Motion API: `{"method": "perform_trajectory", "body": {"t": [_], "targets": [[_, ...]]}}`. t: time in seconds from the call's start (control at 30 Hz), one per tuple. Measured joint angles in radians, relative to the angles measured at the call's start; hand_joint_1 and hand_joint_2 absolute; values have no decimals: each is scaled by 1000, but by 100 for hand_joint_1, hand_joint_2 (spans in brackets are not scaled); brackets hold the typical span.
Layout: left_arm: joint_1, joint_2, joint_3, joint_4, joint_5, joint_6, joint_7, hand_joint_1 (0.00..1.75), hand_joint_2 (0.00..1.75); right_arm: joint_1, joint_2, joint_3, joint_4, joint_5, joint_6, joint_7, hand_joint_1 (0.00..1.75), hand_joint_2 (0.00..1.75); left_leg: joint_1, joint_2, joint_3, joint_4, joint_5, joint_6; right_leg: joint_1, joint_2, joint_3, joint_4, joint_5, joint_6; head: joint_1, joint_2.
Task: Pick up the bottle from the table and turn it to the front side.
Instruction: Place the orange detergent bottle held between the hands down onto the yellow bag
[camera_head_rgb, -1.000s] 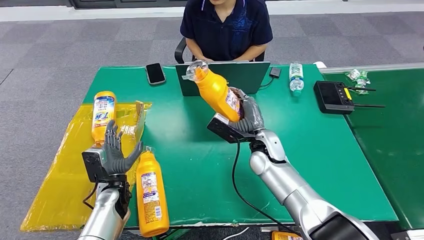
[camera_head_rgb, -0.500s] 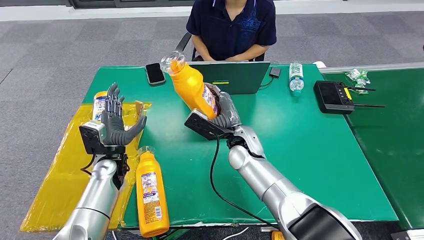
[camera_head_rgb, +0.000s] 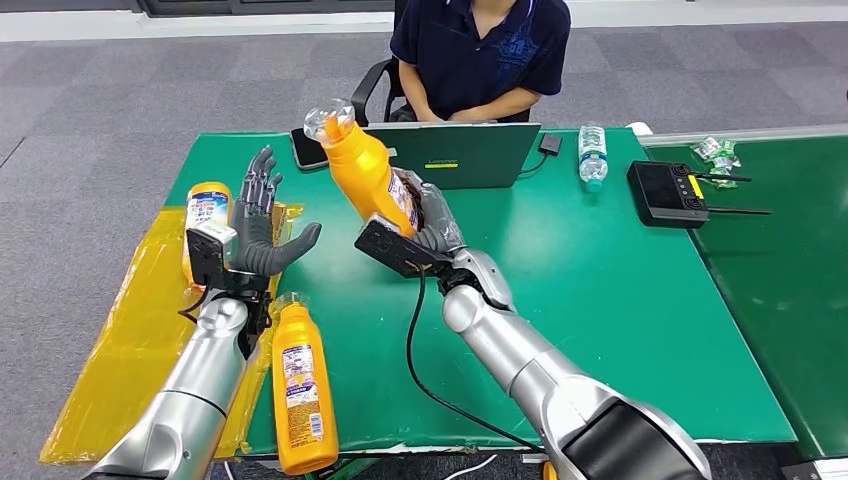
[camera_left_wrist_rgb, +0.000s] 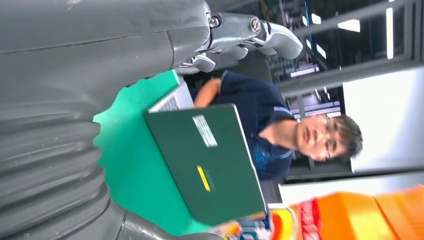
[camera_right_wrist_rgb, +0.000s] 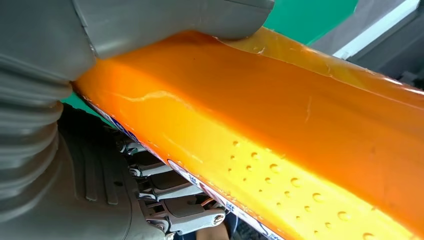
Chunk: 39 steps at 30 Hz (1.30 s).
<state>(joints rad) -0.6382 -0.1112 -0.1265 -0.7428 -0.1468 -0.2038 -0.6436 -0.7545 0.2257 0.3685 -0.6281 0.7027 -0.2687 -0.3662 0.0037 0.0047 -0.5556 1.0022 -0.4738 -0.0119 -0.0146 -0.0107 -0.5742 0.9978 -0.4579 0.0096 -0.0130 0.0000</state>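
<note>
Right hand gripping tilted orange bottle above table; left hand spread, empty.

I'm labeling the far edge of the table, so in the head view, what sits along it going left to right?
Black phone → laptop → water bottle → black controller → clear wrappers.

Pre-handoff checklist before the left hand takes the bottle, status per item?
1. Right hand grips the held bottle: ok.
2. Bottle lifted off the green table: ok.
3. Left hand raised, fingers apart, holding nothing: ok.
4. Gap between left hand and bottle free of things: ok.
5. Label facing front: cannot tell.
6. Laptop and person close behind the bottle: not ok.
</note>
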Motion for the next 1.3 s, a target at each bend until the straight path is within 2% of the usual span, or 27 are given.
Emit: {"method": "perform_trajectory", "body": {"t": [0.17,0.53,0.8,1.3], "targets": [[-24,-10,-6,31,34,-54,2,0,175,-2,2,0,17,-13,5,-12,175,175,0,0,0,0,0,0,0,0,0,0,0,0,0,0],[-37,-14,-7,70,71,-110,8,0,175,1,2,0,42,-33,20,-33,175,175,0,0,-1,0,0,0,0,0,-1,0,0,0,0,0],[-42,-12,-7,103,112,-186,24,0,175,2,2,6,61,-39,41,-81,175,175,0,0,-1,0,0,0,0,0,-1,0,0,0,0,0],[-45,-27,-28,135,119,-214,16,0,175,-55,29,8,109,-41,111,-68,175,175,0,0,-1,0,0,0,0,0,-1,0,0,0,0,0]]}}
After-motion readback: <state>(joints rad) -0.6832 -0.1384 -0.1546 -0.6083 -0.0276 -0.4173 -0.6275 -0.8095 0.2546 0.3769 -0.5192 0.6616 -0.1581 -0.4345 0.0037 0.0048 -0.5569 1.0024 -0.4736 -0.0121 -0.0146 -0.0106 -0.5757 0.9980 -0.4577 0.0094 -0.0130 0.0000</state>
